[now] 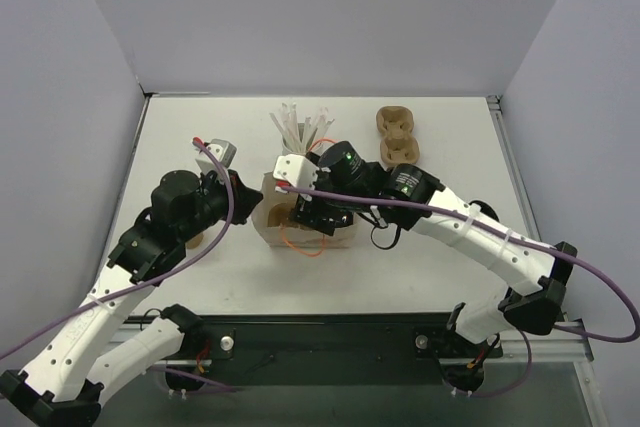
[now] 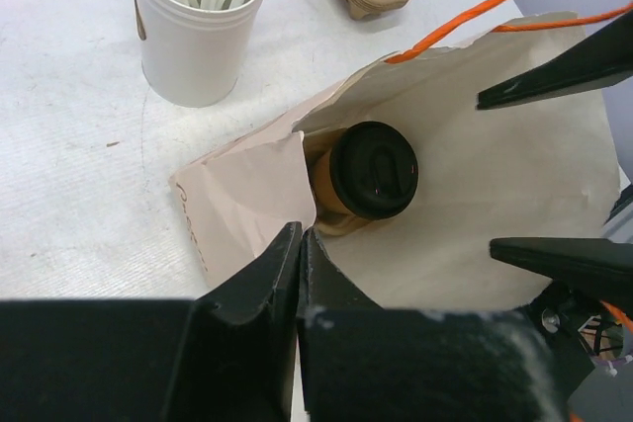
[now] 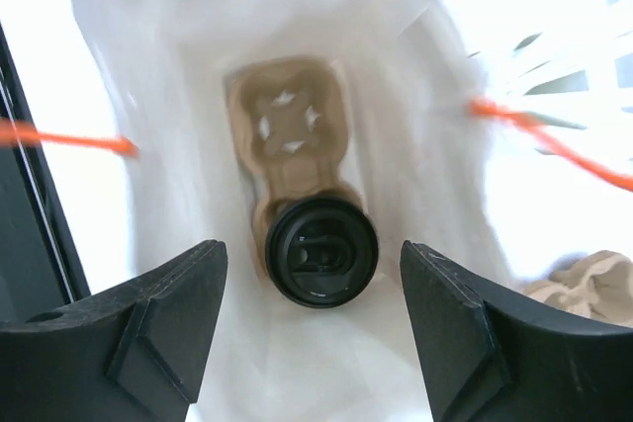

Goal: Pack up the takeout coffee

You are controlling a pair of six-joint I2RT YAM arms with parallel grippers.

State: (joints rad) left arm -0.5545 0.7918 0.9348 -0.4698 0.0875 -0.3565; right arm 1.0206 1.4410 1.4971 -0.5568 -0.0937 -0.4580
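Left gripper [image 2: 300, 236] fingers pinched shut on bag [image 2: 475, 175] rim, 9 o'clock side from above, keeping mouth open. Right gripper [image 3: 312, 249] fingers spread, empty, poised above coffee [image 3: 321, 251]. Coffee upright in carrier [image 3: 287, 170], 3 o'clock socket, on bag floor; packing judged near done.

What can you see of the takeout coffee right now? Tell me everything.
The takeout coffee is a small brown kraft paper cup closed by a round black plastic lid. It sits lid up, down inside the paper bag, seated in one socket of a brown pulp cup carrier; the other socket is empty. The right gripper hangs open over it, its fingers clear of the lid.
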